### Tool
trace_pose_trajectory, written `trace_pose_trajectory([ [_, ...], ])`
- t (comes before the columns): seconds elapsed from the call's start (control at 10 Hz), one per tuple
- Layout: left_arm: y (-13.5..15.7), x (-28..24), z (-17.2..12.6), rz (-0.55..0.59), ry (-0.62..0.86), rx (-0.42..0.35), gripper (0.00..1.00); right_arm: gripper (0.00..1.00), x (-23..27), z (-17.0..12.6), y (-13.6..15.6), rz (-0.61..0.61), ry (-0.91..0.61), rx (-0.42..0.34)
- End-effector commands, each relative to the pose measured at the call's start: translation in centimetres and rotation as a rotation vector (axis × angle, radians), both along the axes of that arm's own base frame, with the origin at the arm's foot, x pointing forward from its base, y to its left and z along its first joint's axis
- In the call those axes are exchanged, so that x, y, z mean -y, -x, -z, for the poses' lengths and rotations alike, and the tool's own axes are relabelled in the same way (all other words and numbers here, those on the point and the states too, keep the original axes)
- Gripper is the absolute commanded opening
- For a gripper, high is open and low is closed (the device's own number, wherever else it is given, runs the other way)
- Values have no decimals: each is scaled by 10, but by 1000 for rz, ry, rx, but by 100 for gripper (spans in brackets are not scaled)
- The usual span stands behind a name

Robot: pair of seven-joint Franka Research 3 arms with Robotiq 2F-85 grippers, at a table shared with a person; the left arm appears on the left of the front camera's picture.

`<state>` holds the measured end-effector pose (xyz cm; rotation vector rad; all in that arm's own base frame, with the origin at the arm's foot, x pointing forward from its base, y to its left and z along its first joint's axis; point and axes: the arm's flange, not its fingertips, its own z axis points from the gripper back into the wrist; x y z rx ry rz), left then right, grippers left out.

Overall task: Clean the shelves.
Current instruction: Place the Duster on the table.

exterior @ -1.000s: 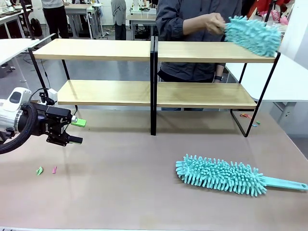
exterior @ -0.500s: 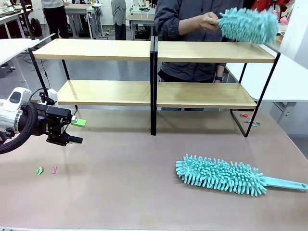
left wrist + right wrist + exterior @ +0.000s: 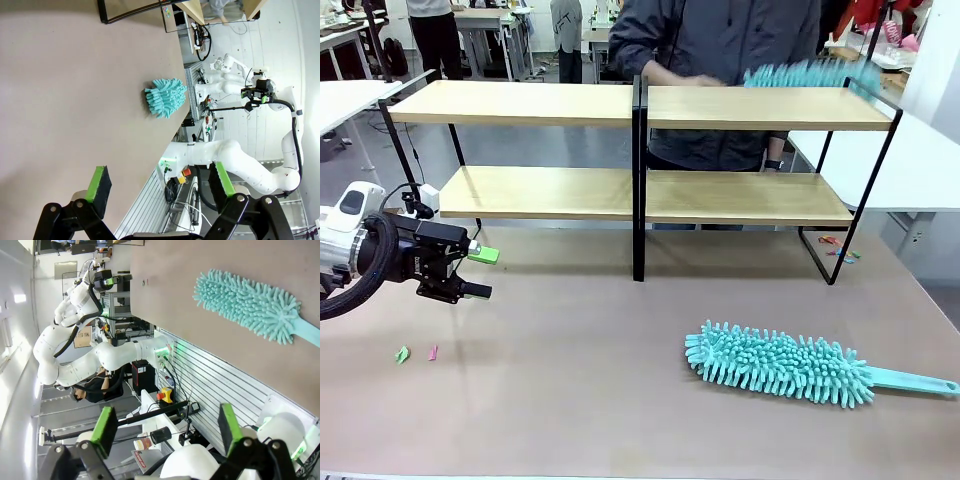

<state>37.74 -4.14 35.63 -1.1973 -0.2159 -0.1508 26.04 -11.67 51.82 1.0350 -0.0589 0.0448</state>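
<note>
left tool point(image 3: 480, 272): jaws apart, empty | right tool point(image 3: 165, 427): jaws apart, empty | shelves point(image 3: 640, 105): beyond left tool

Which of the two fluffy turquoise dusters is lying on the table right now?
The duster near the robot, with its handle pointing to the table's right edge, lies flat and untouched on the tabletop. The other duster is in the person's hand, blurred over the top shelf.

Shelves point(image 3: 535, 103) show light-wood boards in a black frame, the table point(image 3: 570, 370) is plain beige, both dusters, one lying point(image 3: 778, 364) and one held by the person point(image 3: 810, 75), are teal, the left gripper point(image 3: 475, 272) is black with green pads, and the person's jacket point(image 3: 720, 40) is dark grey.
</note>
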Motion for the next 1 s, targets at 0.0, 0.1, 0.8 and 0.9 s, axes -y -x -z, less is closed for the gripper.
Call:
trace_pose_trajectory([
  [0.0,-1,2,-1,-15,12,1,100,100,2,1,1,1,19,1],
  [0.1,-1,2,-1,-15,12,1,100,100,2,1,1,1,19,1],
  [0.8,-1,2,-1,-15,12,1,100,100,2,1,1,1,19,1],
  [0.9,-1,2,-1,-15,12,1,100,100,2,1,1,1,19,1],
])
